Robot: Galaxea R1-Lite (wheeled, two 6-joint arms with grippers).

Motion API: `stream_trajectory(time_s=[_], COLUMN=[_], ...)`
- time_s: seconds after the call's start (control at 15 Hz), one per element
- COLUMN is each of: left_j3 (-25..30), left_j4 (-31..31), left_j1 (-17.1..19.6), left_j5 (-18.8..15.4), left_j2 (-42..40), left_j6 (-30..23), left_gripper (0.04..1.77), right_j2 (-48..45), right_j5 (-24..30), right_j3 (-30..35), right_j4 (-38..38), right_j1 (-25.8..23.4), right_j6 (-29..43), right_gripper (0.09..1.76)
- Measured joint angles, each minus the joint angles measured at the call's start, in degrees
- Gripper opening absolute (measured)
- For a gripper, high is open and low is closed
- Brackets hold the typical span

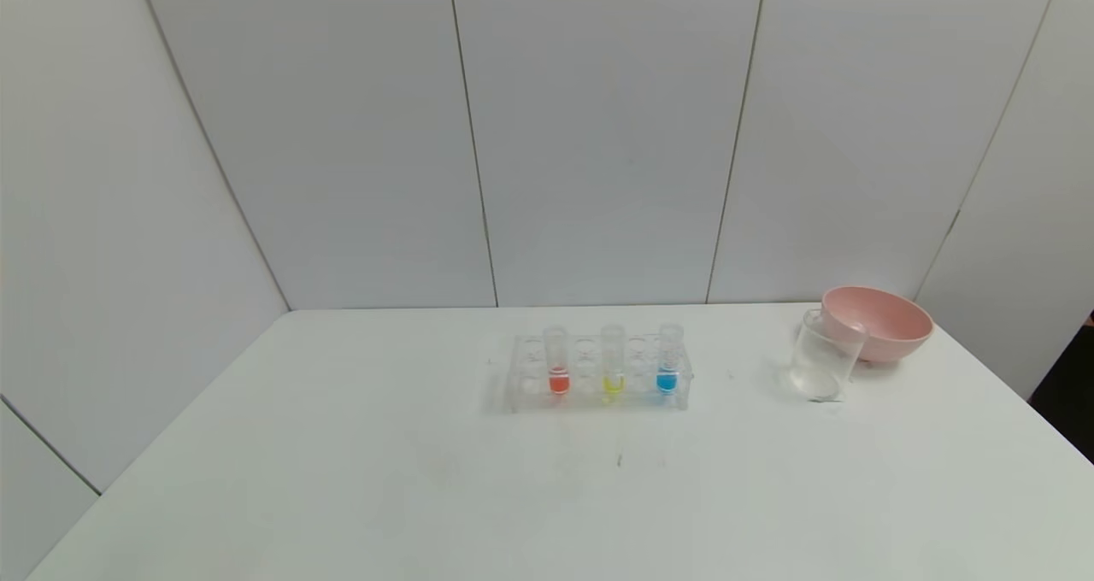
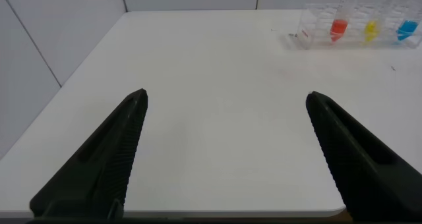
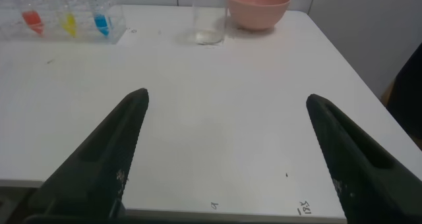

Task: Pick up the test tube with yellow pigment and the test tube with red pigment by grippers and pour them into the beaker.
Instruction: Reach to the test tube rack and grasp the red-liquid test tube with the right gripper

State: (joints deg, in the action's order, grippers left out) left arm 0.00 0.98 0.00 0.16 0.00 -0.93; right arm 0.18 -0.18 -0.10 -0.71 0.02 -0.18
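Both the left gripper (image 2: 225, 99) and right gripper (image 3: 226, 100) hold jaws wide, gripping nothing, above the table (image 1: 342, 478).

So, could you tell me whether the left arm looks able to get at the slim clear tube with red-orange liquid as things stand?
Probably yes: the open left claw faces bare white table, with nothing between it and the red-orange tube at the clear rack's near end.

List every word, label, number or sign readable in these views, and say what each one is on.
No text can be read.
White table: small dark marks near its front edge, too small to read.
Clear plastic test tube rack: a small pale patch on its end, blurred, unreadable.
Clear glass beaker, round pink bowl: no markings visible.
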Motion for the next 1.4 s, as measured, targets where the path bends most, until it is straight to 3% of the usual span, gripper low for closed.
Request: stream_trajectory(time_s=[0.87,1.13,1.4], left_j3=[0.00,0.00,0.00], left_j4=[0.00,0.00,0.00], left_j1=[0.00,0.00,0.00], left_j5=[0.00,0.00,0.00], left_j2=[0.00,0.00,0.00], left_j6=[-0.02,-0.02,-0.02], left_gripper=[1.72,1.72,1.72], right_j2=[0.00,2.99,12.48], right_j5=[-1.01,-0.77,-0.66], right_j3=[-0.17,-5.90,-10.73], right_j4=[0.41,-2.27,-2.38], right_j1=[-0.02,0.07,0.07], right_j6=[1.46,1.68,1.68], right_gripper=[1.71,1.71,1.71])
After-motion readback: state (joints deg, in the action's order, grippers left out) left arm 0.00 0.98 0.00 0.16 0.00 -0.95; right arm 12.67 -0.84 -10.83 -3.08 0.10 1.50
